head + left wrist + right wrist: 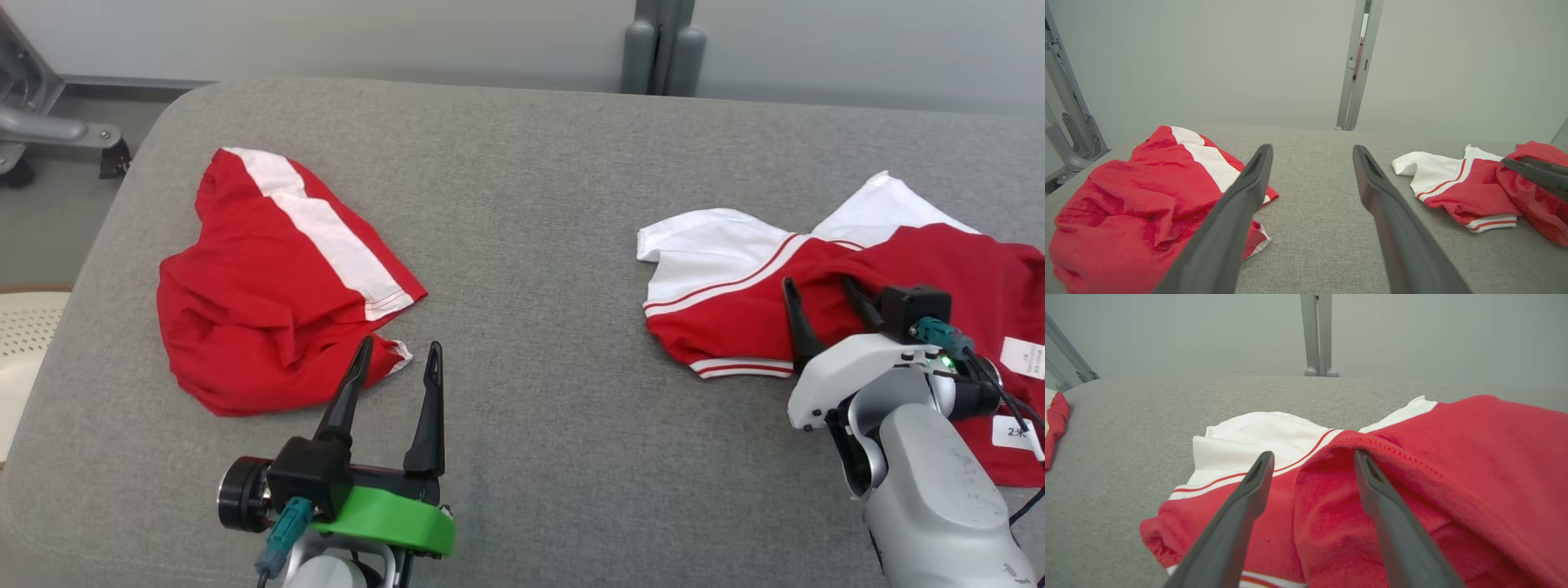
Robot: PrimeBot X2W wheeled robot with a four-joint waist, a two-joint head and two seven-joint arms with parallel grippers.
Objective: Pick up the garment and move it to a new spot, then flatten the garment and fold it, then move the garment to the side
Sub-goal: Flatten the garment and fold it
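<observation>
Right pincer (816,284) spread wide over shirt (718,253) (red fold in gap); left pincer (400,343) agape beside shorts (261,327).

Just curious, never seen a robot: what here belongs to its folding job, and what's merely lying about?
Job: red-and-white shirt, open right gripper at it, open left gripper.
Lying about, likely: red striped garment, metal frame, grey post.

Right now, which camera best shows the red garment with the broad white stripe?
The head view: the striped red garment shows almost whole, stripe clear. The left wrist view crops it and hides part behind a finger; the right wrist view catches a sliver at its left edge.
</observation>
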